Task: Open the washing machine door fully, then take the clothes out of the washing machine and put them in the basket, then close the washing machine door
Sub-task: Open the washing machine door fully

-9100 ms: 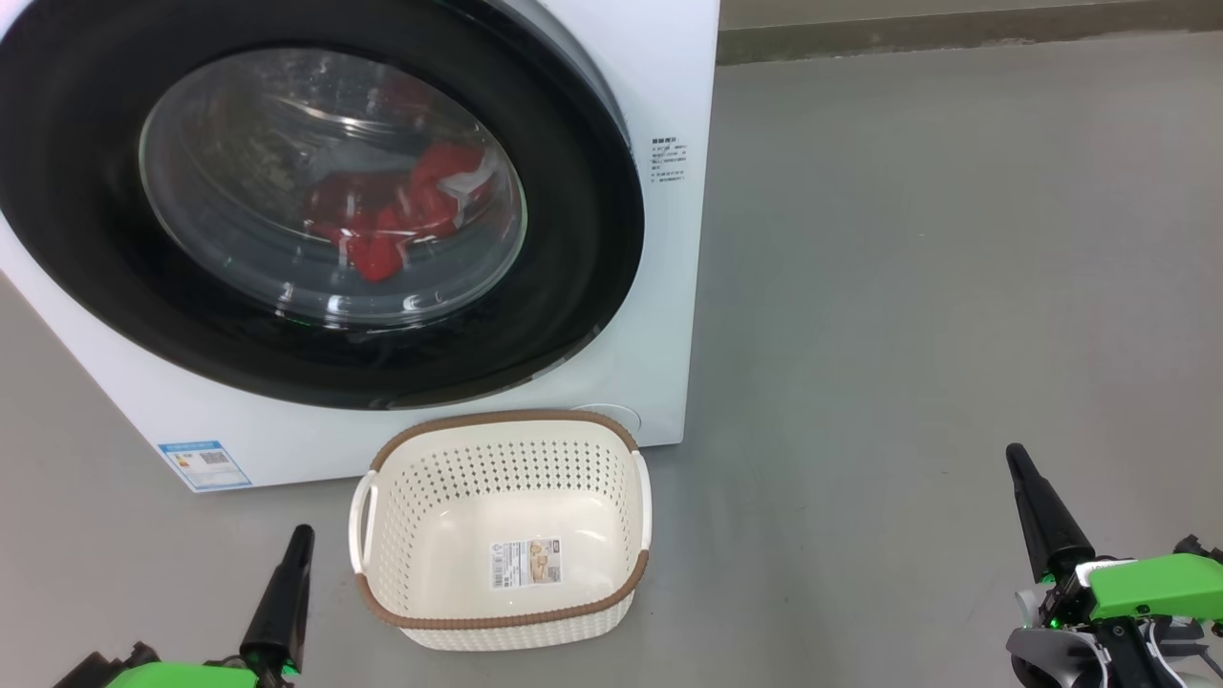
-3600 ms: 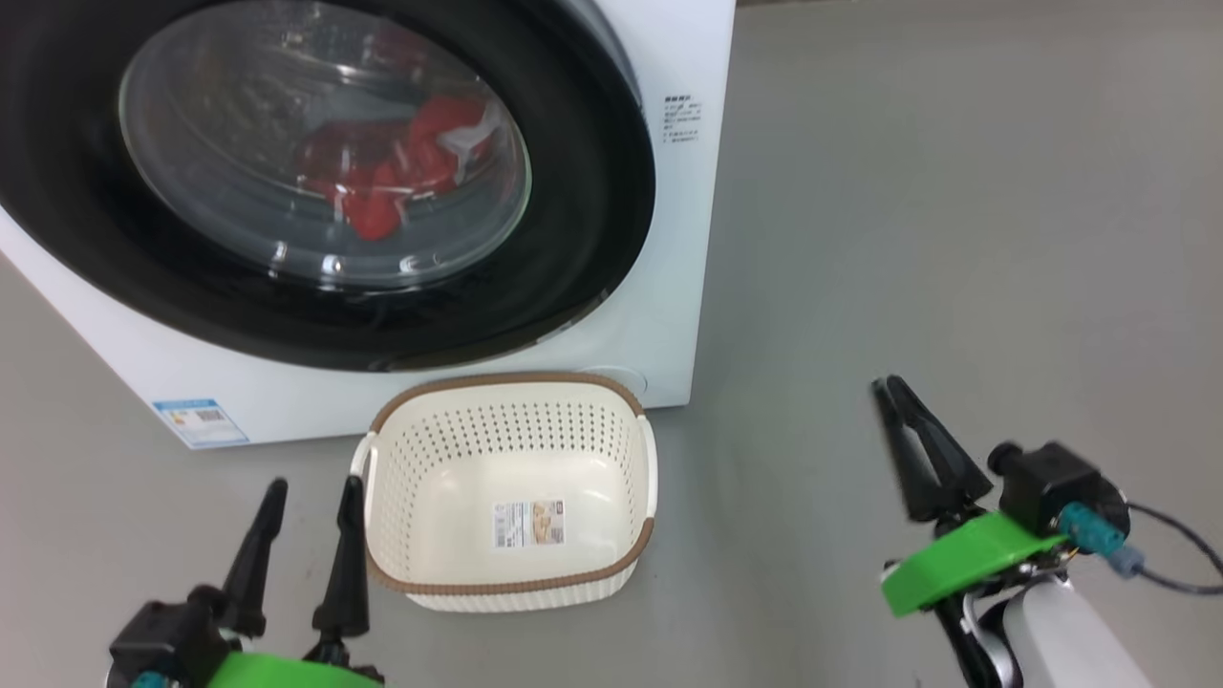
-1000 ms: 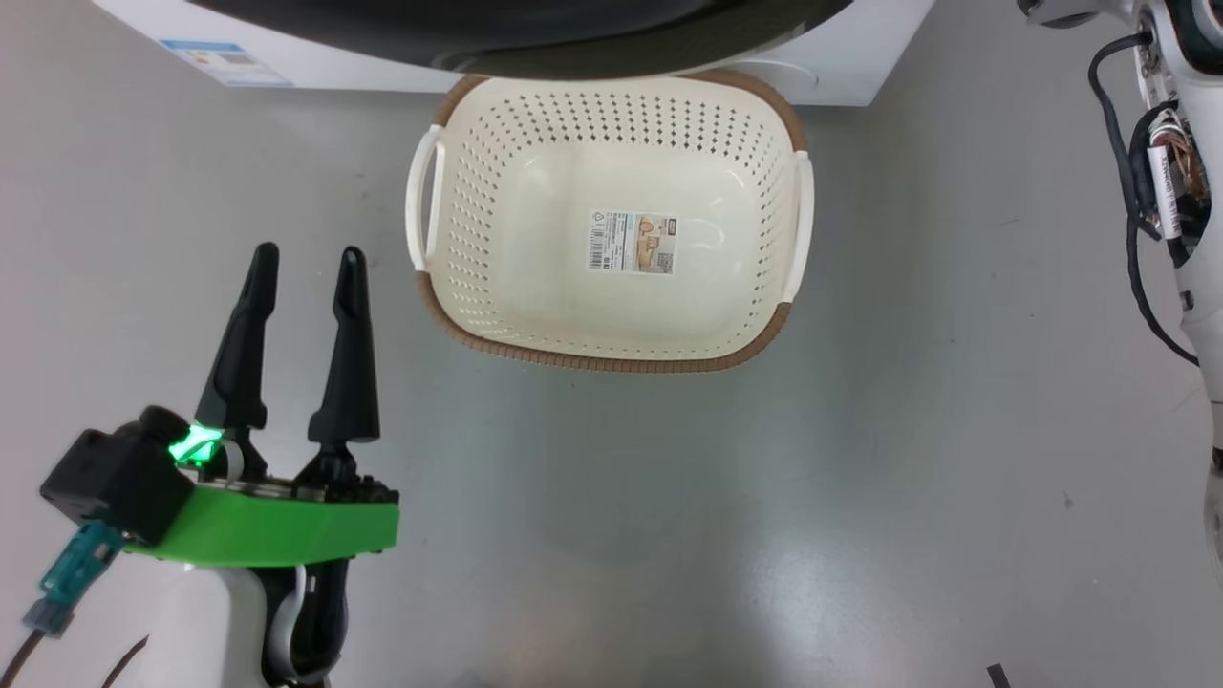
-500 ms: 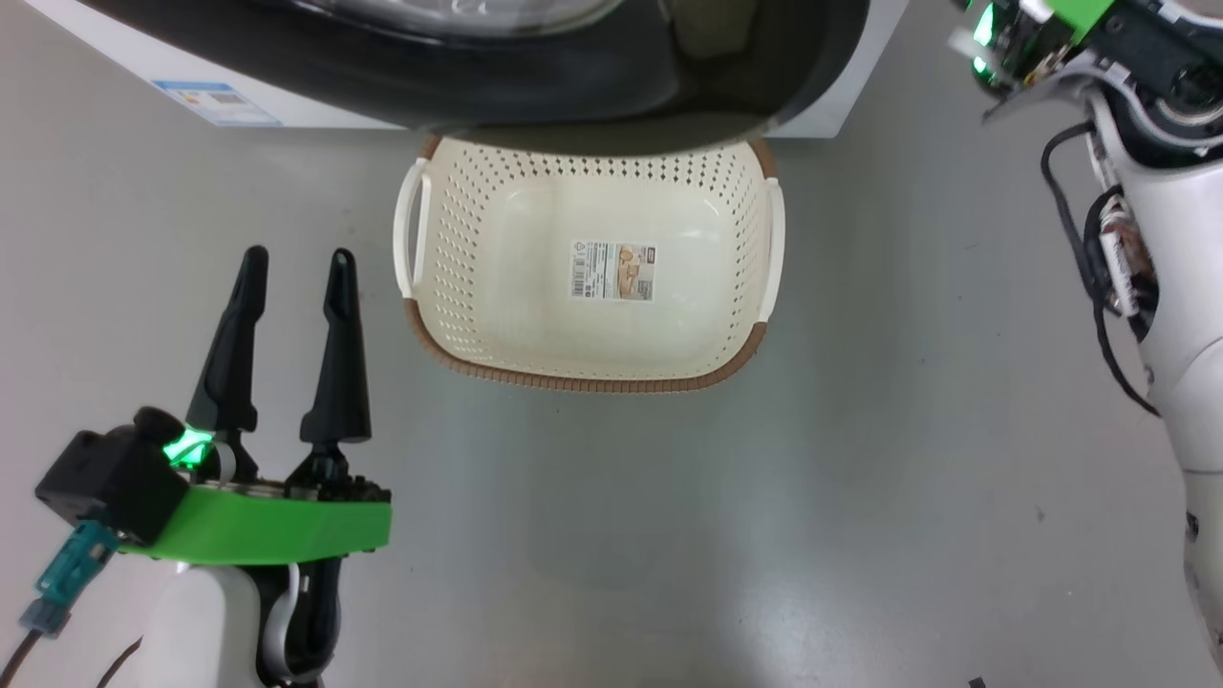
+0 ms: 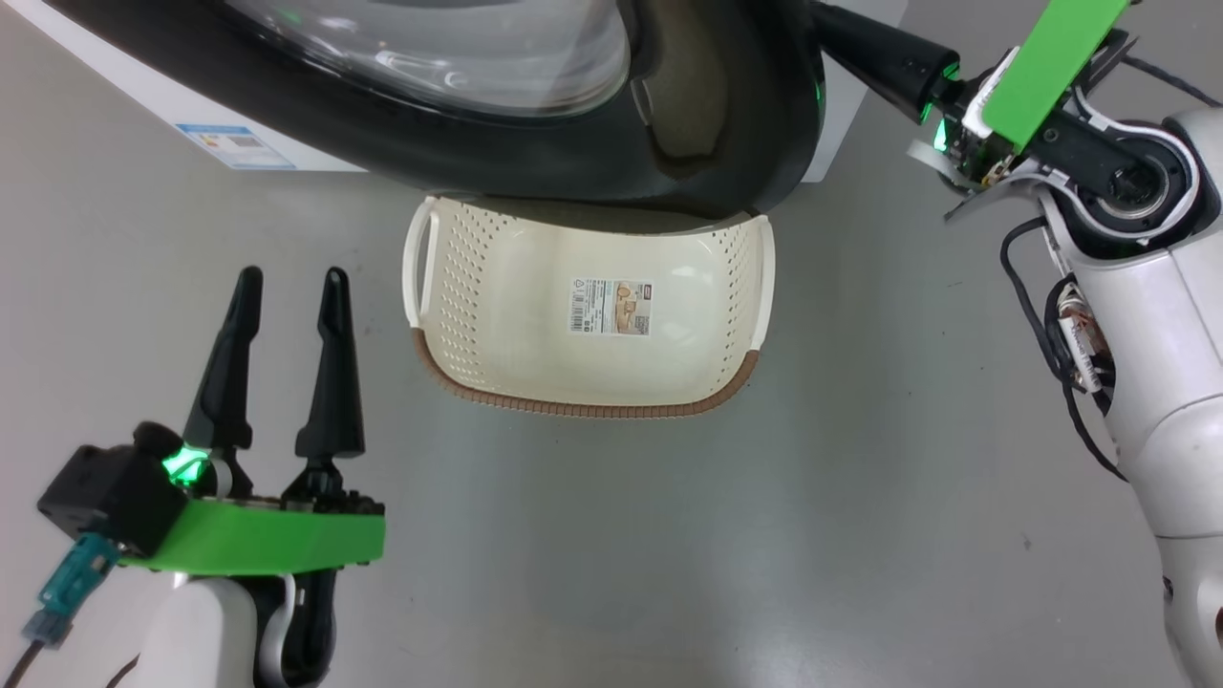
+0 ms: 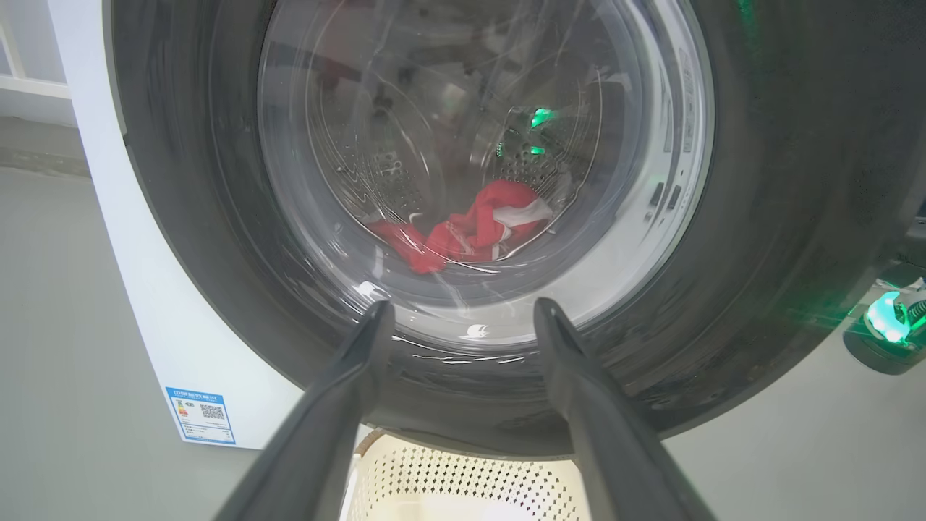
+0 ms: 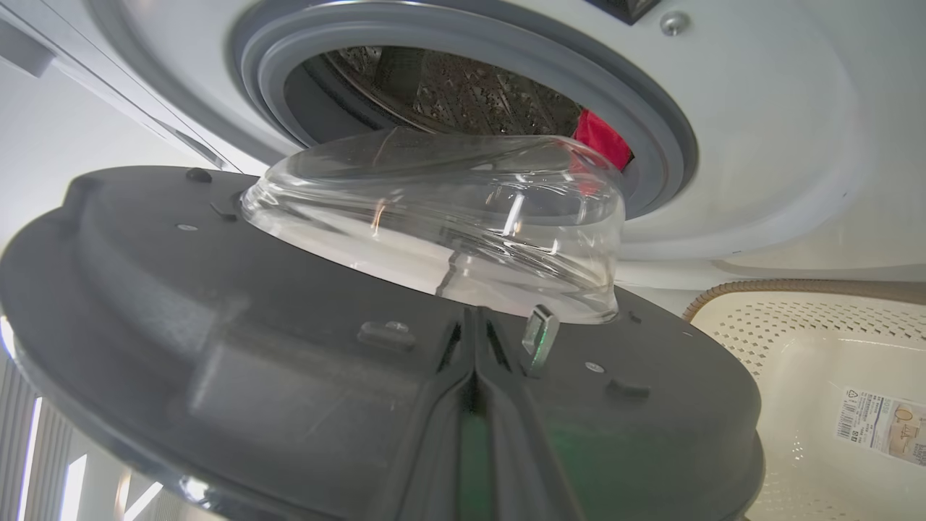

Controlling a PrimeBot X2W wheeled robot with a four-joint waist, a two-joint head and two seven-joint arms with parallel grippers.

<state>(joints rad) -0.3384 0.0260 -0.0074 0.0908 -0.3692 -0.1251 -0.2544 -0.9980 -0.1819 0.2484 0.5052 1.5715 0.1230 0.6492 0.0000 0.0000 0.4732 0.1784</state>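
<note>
The washing machine door [image 5: 573,162] stands partly open, its black rim hanging over the far side of the basket [image 5: 583,406]. My right gripper [image 5: 841,33] is shut, and its joined fingers lie against the door's grey inner face [image 7: 217,347], below the glass bowl [image 7: 448,217]. Behind the door, the washing machine [image 7: 759,145] shows its grey rubber ring and steel drum, with the red clothes [image 7: 600,137] inside. The clothes [image 6: 470,231] also show through the glass in the left wrist view. My left gripper [image 5: 287,287] is open and holds nothing, left of the basket.
The cream basket [image 7: 796,362] sits on the grey floor right under the door, with a paper label [image 5: 611,306] on its bottom. My right forearm [image 5: 1166,363], with loose cables, fills the right edge. A blue sticker [image 5: 234,145] marks the machine's lower left corner.
The door has swung further out over the basket. My right gripper has come down into the head view at the door's edge. The head camera has shifted; my left gripper has moved and opened.
</note>
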